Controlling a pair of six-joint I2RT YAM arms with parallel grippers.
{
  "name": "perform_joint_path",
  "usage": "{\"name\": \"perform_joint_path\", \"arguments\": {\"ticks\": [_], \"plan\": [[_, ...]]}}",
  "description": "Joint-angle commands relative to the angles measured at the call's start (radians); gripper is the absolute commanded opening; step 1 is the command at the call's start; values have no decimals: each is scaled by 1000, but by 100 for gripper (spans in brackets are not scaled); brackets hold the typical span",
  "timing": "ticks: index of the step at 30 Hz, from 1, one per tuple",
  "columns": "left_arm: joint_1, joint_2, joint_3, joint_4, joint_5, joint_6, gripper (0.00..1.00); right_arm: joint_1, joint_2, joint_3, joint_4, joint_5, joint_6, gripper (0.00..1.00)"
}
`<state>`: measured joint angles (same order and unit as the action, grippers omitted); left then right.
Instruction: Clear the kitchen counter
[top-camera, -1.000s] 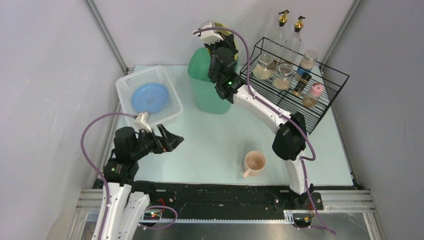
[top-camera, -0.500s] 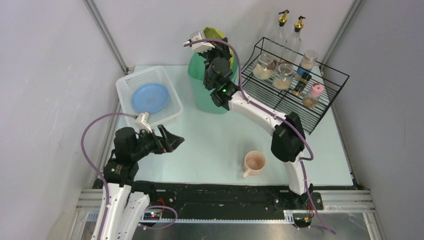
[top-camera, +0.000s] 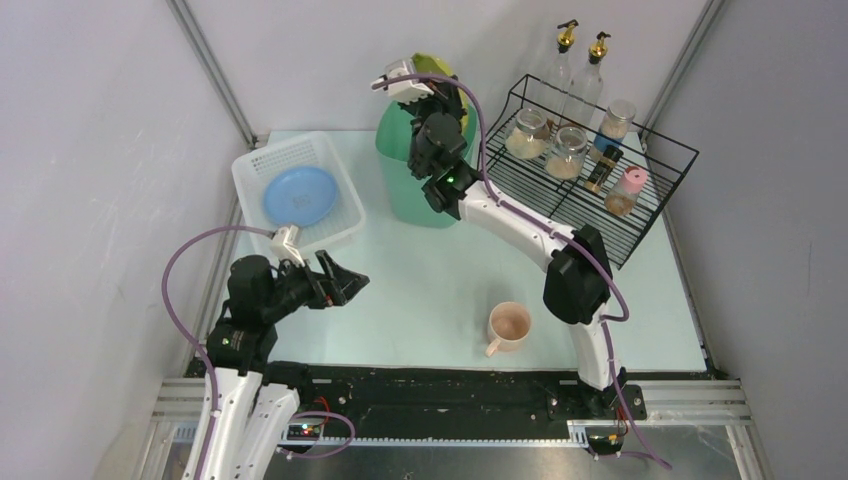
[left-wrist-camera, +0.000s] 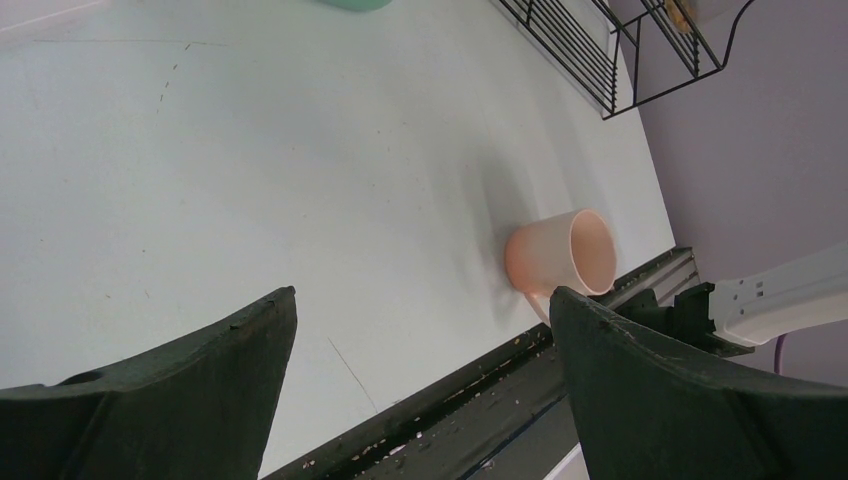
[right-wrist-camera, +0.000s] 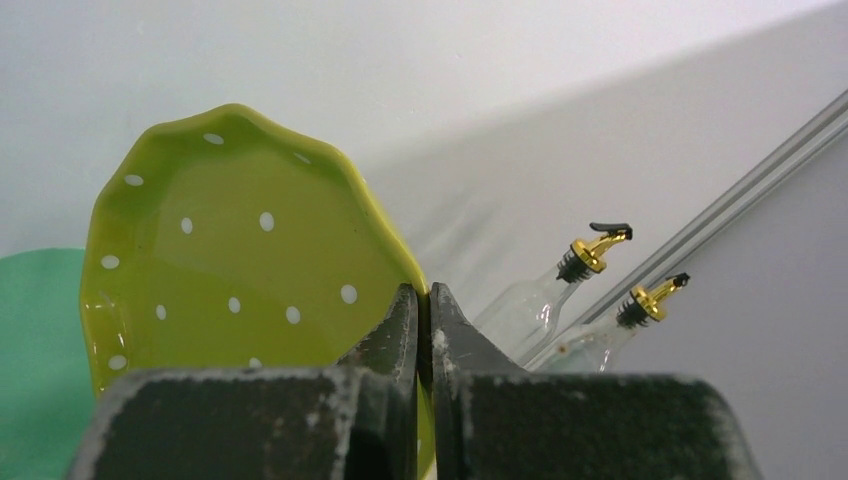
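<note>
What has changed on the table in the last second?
The right gripper, shut on the green plate, swung a little to the left above the bin. Nothing was taken or let go. The left gripper stayed open and still. The mug and the blue plate in the basket did not move.

Plain panelled enclosure, evenly lit.
Pale grey walls (top-camera: 100, 150) closed three sides, with slanting aluminium posts (top-camera: 213, 70) at the back corners; the light was soft.
</note>
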<state>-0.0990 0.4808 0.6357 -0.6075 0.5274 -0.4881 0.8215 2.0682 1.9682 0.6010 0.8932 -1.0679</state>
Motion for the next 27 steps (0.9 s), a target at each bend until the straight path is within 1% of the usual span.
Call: {"name": "perform_joint_path", "arguments": {"ticks": [1,6,10,13,15,17,18,19,20,24,27], "plan": [[-8,-21,-2,34,19,20,100,5,-159,82,63,2,111,0],[-10,-27,-1,34,17,19,100,8,-246,86,-76,14,268,0],[-11,-22,-3,35,15,19,100,16,-303,76,-124,18,320,0],[-11,-19,-1,34,16,18,100,27,-367,32,-146,23,353,0],[-11,-16,2,33,20,20,100,34,-419,-3,-187,31,404,0],[-11,-11,10,34,42,23,100,40,-475,-47,-257,37,523,0],[-11,-13,13,34,53,22,100,41,-493,-59,-319,37,554,0],[-11,-17,21,35,54,19,100,43,-528,-82,-351,39,623,0],[-10,-25,29,34,48,18,100,45,-543,-93,-419,41,654,0],[-10,-32,73,36,23,-6,100,52,-664,-203,-578,33,859,0],[-10,-17,116,44,39,-29,100,55,-734,-284,-704,-2,1023,0]]}}
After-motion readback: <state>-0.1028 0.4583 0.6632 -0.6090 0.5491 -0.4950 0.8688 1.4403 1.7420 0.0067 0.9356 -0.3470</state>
